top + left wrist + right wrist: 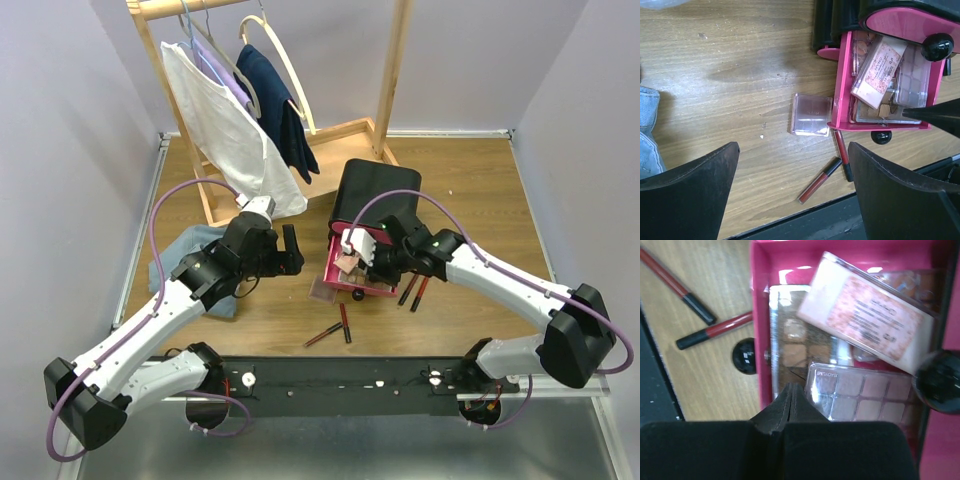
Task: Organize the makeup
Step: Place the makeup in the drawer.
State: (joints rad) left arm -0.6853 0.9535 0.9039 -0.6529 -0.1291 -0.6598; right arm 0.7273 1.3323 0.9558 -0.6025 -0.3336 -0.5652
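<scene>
Two states: my left end effector (794,150) gapes wide, holding nothing; my right end effector (791,392) is pinched closed over palettes (860,395) in the pink drawer (760,315).

- We see a wooden table (480,200).
- On it we find a black box (375,190), a blue cloth (190,238) and a clothes rack (345,132).
- A clear palette (811,115) and four lip tubes (820,180) lie near the box.

Glossy plastic on matt wood

The table (730,75) is grained, matt wood. The drawer (840,80) is glossy pink plastic with a shiny black knob (744,356). In the left wrist view, the palette (811,115) to the drawer's left is clear, smooth plastic. The lip tubes (819,181) gleam red with black caps, and the cloth (647,130) is soft, woven blue.
</scene>
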